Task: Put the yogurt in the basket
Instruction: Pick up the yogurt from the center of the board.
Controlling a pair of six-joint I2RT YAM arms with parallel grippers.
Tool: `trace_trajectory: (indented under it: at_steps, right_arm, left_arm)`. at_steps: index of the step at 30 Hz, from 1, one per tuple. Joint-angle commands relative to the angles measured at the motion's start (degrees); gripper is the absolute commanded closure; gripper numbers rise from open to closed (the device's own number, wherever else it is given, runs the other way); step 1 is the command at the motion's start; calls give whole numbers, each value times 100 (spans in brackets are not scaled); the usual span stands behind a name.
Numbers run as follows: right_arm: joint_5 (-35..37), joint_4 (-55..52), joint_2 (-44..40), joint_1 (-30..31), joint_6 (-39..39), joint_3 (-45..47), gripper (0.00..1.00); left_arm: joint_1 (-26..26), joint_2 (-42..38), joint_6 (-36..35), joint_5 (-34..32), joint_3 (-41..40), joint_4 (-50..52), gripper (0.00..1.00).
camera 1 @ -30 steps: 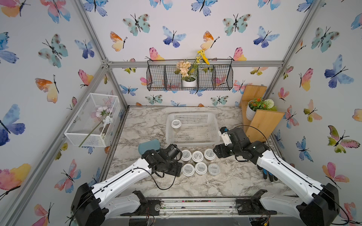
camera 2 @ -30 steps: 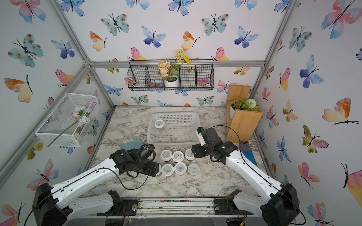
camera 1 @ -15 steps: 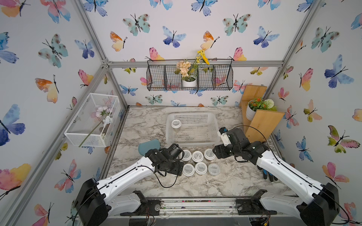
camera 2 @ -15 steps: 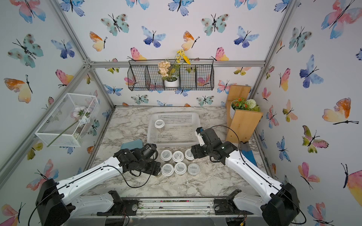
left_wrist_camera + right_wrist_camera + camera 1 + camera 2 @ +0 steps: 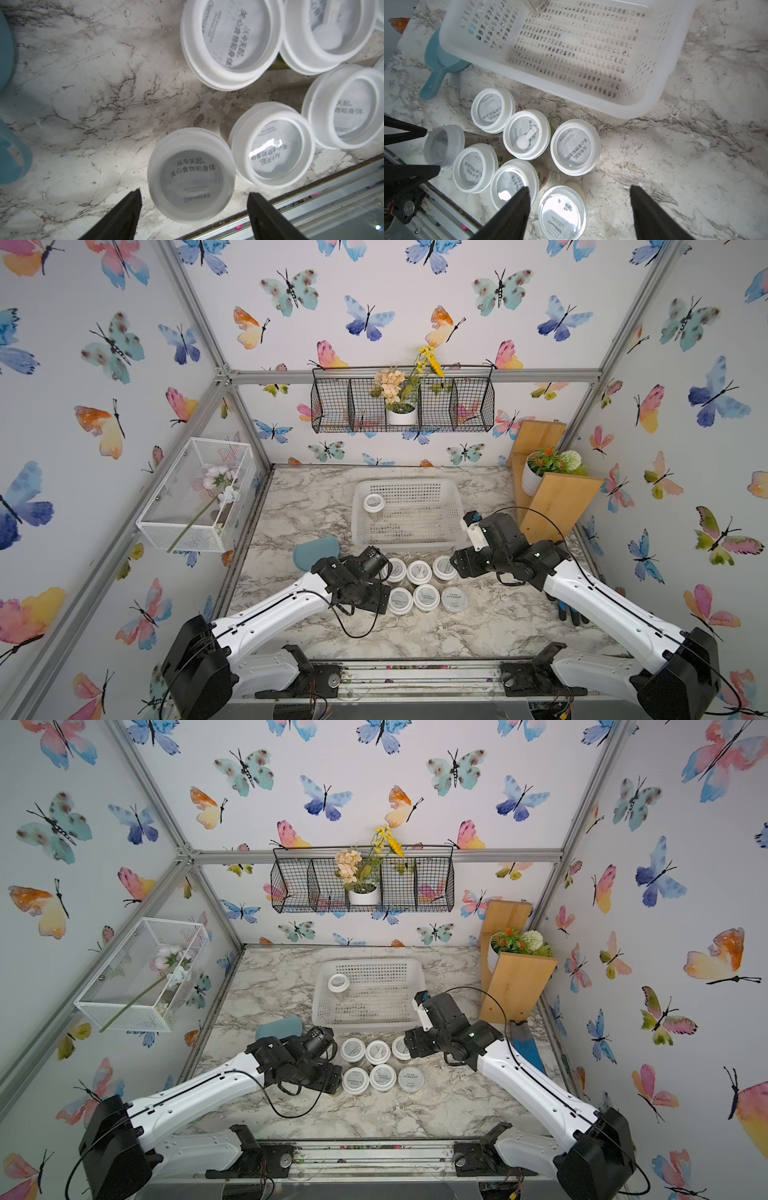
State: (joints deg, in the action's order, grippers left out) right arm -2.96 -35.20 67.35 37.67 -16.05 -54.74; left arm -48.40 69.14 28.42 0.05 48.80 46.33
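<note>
The yogurt is split up: one cup [image 5: 373,503] stands in the basket [image 5: 409,489], at its far left corner. The rest sit clustered on the marble table [image 5: 316,497], just in front of the basket. My left gripper [image 5: 195,194] is spread around the end cup [image 5: 191,174] on the cluster's left, a gap showing beside each finger, nothing clamped. My right gripper [image 5: 579,187] gapes too, empty, over the cluster's right end, the flat-lidded cup [image 5: 562,209] showing between its fingers.
</note>
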Motion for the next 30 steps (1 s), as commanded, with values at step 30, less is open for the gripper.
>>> trace_trajectory:
  at_steps: [30]
  right_arm:
    - [258,-21,81,231,-91,71,21]
  left_arm:
    - [-15,371,-90,-403,111,131,27]
